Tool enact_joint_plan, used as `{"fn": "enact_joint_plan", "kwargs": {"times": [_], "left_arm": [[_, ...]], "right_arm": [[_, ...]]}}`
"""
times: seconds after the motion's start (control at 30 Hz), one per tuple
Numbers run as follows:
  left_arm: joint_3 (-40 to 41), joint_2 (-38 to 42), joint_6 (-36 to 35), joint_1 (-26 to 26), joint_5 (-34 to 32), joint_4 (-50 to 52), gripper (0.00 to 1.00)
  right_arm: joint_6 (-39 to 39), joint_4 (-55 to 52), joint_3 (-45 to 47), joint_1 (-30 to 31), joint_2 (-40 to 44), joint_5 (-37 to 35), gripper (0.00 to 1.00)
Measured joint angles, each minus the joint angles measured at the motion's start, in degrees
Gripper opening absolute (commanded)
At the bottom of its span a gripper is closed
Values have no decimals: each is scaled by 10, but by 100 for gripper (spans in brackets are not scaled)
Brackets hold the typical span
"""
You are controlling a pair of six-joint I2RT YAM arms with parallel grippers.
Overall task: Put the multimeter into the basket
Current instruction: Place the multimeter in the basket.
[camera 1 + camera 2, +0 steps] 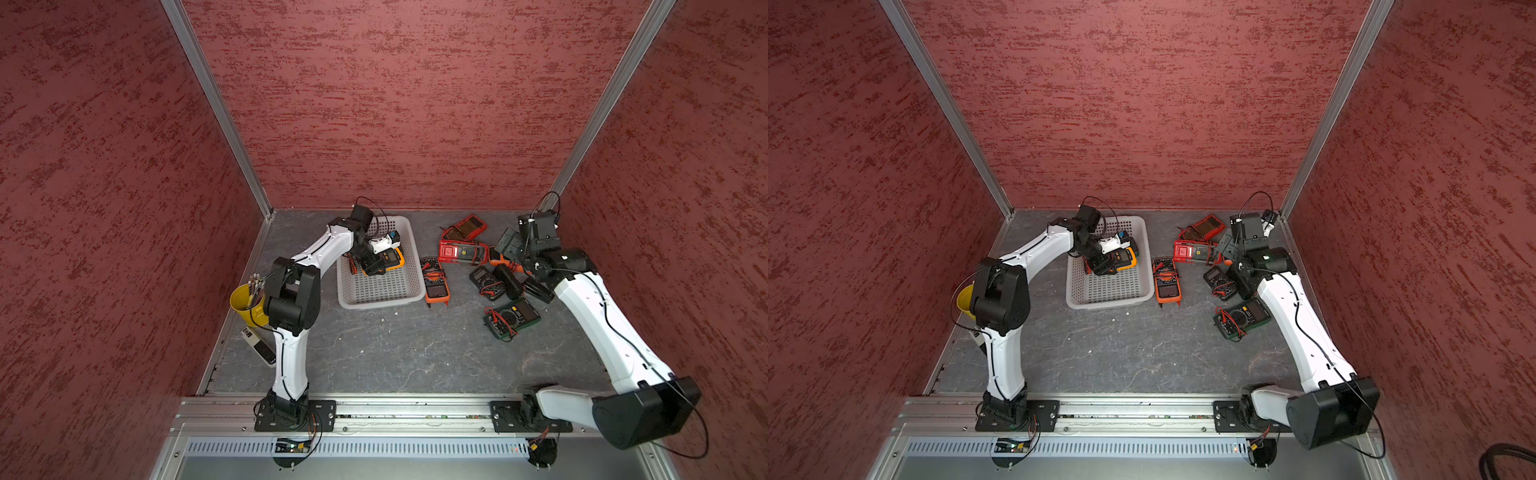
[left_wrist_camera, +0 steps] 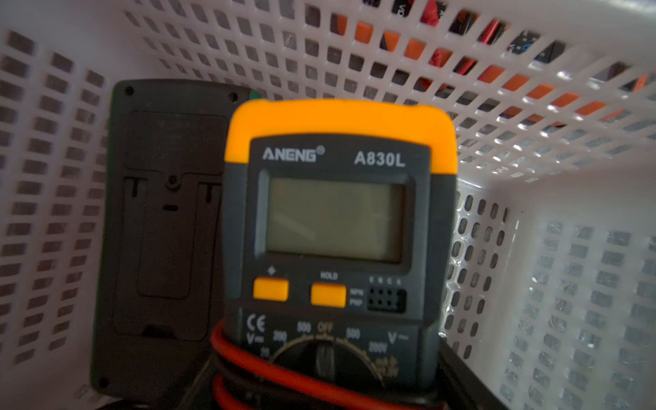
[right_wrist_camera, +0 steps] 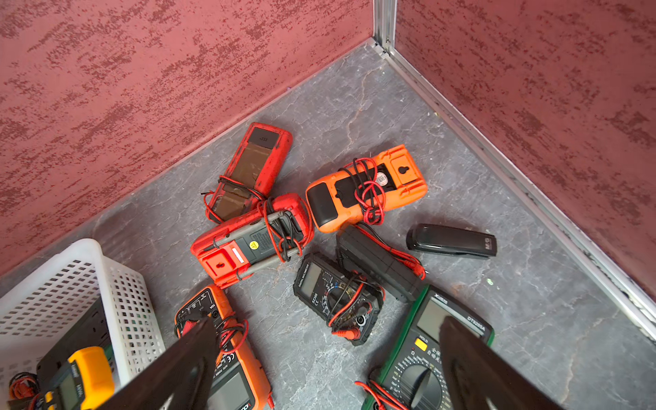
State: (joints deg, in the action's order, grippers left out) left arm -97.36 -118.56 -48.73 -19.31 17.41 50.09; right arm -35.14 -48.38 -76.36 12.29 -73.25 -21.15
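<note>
At the far left a small yellow plastic cup stands by the table edge, tucked behind the left arm and out of the way. Next comes the white perforated plastic basket. A dark grey multimeter lying face-down is already on its floor, so I judge one unit done. Just beside it, the left gripper is pinched onto the lower end of the yellow-and-grey handheld multimeter, which is inside the basket walls (whether it rests on the floor I cannot tell). What seems left here is only letting go and lifting clear of the rim. The near half of the basket is bare, so there is room to spare. Just beside the basket's right wall lies an orange rubber-cased multimeter. Beyond it is a crowded heap of red, black and green multimeters with tangled leads, near the back right corner, all still to be moved. The right gripper hovers over them, jaws spread wide and holding nothing. The bare grey stone-patterned tabletop in front offers an open path.
</note>
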Motion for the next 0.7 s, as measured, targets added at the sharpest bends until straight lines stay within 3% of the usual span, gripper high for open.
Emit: {"fn": "enact_joint_plan", "kwargs": {"times": [0.2, 0.33, 0.43, 0.57, 0.6, 0.67, 0.7], "left_arm": [[-1, -26, 0, -14, -19, -24, 8], [-2, -45, 0, -20, -38, -45, 19], [-2, -54, 1, -24, -49, -53, 21], [-2, -60, 1, -30, -62, -66, 46], [-2, -61, 1, -33, -66, -72, 56], [-2, -62, 1, -37, -73, -80, 88], [-3, -63, 3, -40, -75, -83, 98]], "right_arm": [[0, -7, -1, 0, -1, -3, 99], [0, -9, -1, 0, -1, -6, 99], [0, -11, -1, 0, -1, -6, 99], [1, -12, -1, 0, -1, -8, 99], [1, -13, -1, 0, -1, -8, 99], [2, -14, -1, 0, -1, -8, 99], [2, -15, -1, 0, -1, -7, 99]]}}
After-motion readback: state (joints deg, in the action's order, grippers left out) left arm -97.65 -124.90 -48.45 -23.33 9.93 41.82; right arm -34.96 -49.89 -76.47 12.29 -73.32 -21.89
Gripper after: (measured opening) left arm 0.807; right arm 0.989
